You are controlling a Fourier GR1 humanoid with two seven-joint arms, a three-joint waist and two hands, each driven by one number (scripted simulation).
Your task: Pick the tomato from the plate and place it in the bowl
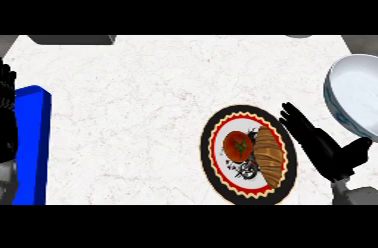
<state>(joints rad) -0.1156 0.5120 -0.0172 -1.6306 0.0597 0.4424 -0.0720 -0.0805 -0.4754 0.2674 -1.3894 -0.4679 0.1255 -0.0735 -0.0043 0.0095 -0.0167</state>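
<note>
Red round tomato [238,146], green star-shaped stalk end facing up, lying on the left half of the round plate [207,152] with black rim, red-and-cream zigzag border and white centre. Untouched by either hand, not yet lifted. Against the tomato's right side, a golden-brown ridged croissant [270,161], laid lengthwise along the plate's right half.

Just beside the plate's right rim, the black right hand [327,148], wide open: fingers [297,118] straight and together, pointing up and to the left along the rim, thumb spread out to the right, holding nothing. Contact between fingertips and rim impossible to judge.

Up and to the right of that hand, near the plate but apart from it, the white ceramic bowl [338,99] with a bluish patterned band on its outer wall, cut off by the view's right edge.

Beneath everything, the white speckled stone counter [133,92].

At the view's left edge, well apart from the plate, the black left hand [6,117], fingers up and relaxed, resting, partly cut off. Just right of it, a bright-blue rectangular tray with a raised rim on the counter. At the top left, a dark grey flat object [74,39], only partly in view.
</note>
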